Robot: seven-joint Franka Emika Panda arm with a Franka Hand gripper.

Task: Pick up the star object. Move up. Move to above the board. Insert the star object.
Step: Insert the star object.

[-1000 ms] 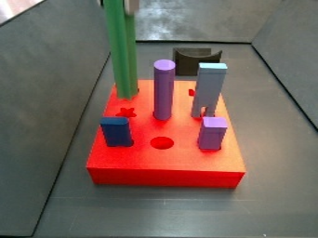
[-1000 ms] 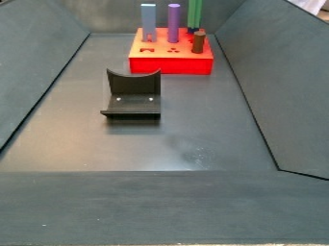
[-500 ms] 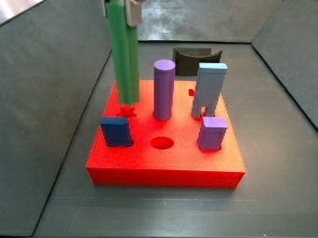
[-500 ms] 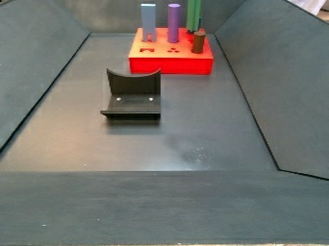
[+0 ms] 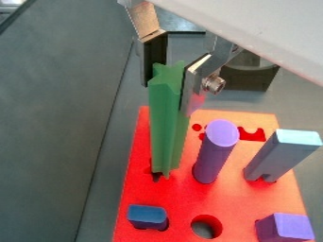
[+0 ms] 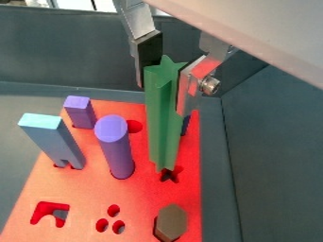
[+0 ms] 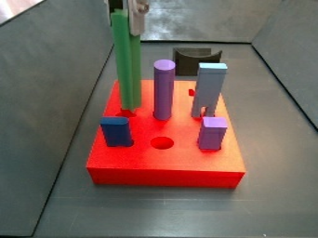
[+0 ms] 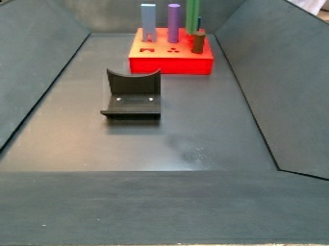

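The star object (image 5: 164, 123) is a tall, thin green rod held upright just above the board (image 5: 139, 161), a thick red slab. Its foot hangs just above the dark star hole near the middle of the board's side edge. It also shows in a wrist view (image 6: 161, 123) and in both side views (image 7: 125, 65) (image 8: 193, 12). My gripper (image 5: 175, 68) is closed on the rod's top end, one finger on each side of it, and its tips are below the star-shaped top (image 6: 171, 76). In a side view only the fingertips (image 7: 134, 9) show at the frame's upper edge.
On the board (image 7: 162, 167) stand a purple cylinder (image 7: 163, 88), a tall light-blue block (image 7: 211, 88), a dark-blue block (image 7: 115, 130) and a small purple block (image 7: 213, 133), with a round hole (image 7: 162, 143) between them. The fixture (image 8: 133, 94) stands on the grey floor. Sloped grey walls surround everything.
The green rod has come down closer to the board, so its top now shows between the fingers. The gripper has moved down a little.
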